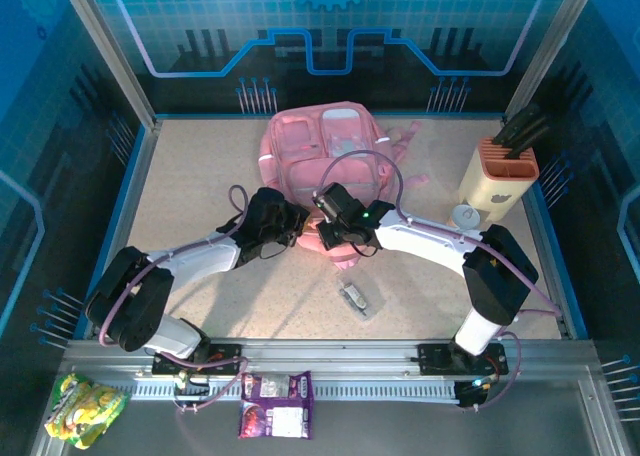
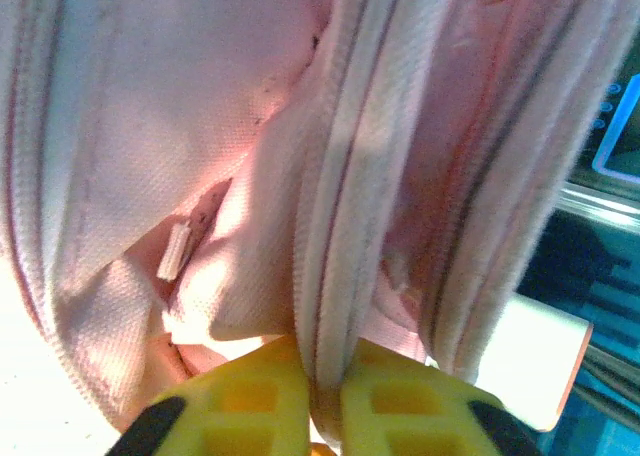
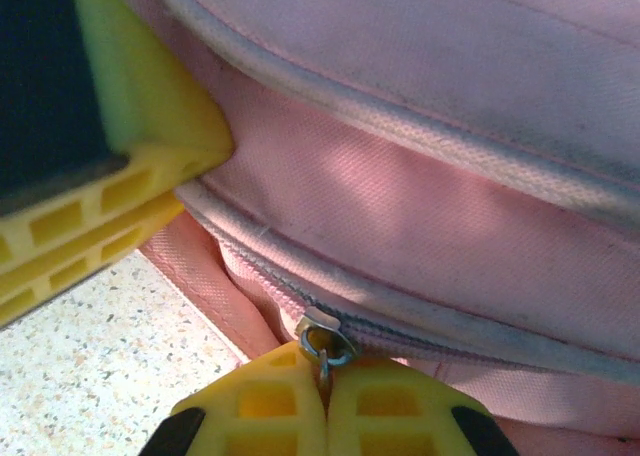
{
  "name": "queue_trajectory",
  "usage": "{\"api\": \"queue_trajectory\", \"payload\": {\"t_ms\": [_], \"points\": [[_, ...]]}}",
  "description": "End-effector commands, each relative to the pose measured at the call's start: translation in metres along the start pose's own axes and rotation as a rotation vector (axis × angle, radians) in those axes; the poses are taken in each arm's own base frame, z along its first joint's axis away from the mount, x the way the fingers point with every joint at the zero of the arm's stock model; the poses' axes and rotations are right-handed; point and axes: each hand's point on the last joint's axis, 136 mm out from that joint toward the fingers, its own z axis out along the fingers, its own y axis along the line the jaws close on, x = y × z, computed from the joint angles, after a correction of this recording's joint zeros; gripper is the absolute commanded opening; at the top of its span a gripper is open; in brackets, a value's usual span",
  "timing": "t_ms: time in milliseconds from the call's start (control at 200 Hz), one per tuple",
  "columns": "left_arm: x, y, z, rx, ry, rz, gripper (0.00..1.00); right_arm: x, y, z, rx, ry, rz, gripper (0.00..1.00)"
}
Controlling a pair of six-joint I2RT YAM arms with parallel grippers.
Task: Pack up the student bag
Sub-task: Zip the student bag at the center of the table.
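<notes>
The student bag (image 1: 322, 154) lies flat at the back-centre of the table (image 1: 190, 196), pale front pockets up, its pink straps (image 1: 406, 134) trailing off to the right. Both grippers meet at its near edge. The left gripper (image 2: 320, 401) is pressed together on a ridged zip seam (image 2: 335, 226) of the bag; the right gripper (image 3: 325, 401) pinches the small metal zip pull (image 3: 322, 341) between its yellow fingertips, with one of the left's fingers just beside it.

Right of the bag stands a cream holder (image 1: 496, 181) with an orange top and black handles (image 1: 524, 131) sticking out of it. A small round tin (image 1: 467, 216) sits at its foot. Near the table's front lies a small clear packet (image 1: 355, 298), apart from the bag and under the right arm's reach.

The tabletop is speckled beige, edged in blue. On the metal rail (image 1: 400, 388) in front lie two snack packs — one purple (image 1: 275, 404), one yellow-green (image 1: 85, 406). The backdrop (image 1: 330, 26) is blue, printed with a grid and a gear.
</notes>
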Motion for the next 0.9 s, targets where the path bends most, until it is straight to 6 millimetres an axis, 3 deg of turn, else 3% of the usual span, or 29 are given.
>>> {"api": "queue_trajectory", "payload": {"t_ms": [0,135,375,505,610,670,765,895], "points": [[-0.014,-0.011,-0.01,0.0,-0.082,0.032,0.0,0.0,0.003,-0.01,0.009,-0.009,-0.029,0.0],[-0.032,-0.014,-0.023,0.005,-0.105,0.056,0.0,0.009,-0.011,-0.014,0.04,0.003,-0.027,0.0],[-0.08,-0.017,-0.054,0.005,-0.156,0.089,0.0,0.036,-0.063,-0.016,0.114,0.07,0.049,0.0],[-0.099,-0.021,-0.055,0.012,-0.136,0.114,0.0,0.038,-0.089,-0.018,0.155,0.086,0.077,0.0],[-0.114,-0.03,-0.051,0.013,-0.117,0.157,0.0,0.033,-0.096,-0.019,0.186,0.092,0.052,0.0],[-0.122,-0.038,-0.047,0.015,-0.115,0.204,0.0,0.026,-0.087,-0.022,0.16,0.085,0.041,0.0],[-0.129,-0.055,-0.037,0.023,-0.094,0.261,0.01,0.014,-0.046,-0.024,0.048,0.045,-0.008,0.0],[-0.129,-0.078,-0.026,0.058,-0.043,0.334,0.15,-0.004,0.01,-0.025,-0.103,0.009,-0.021,0.0]]}}
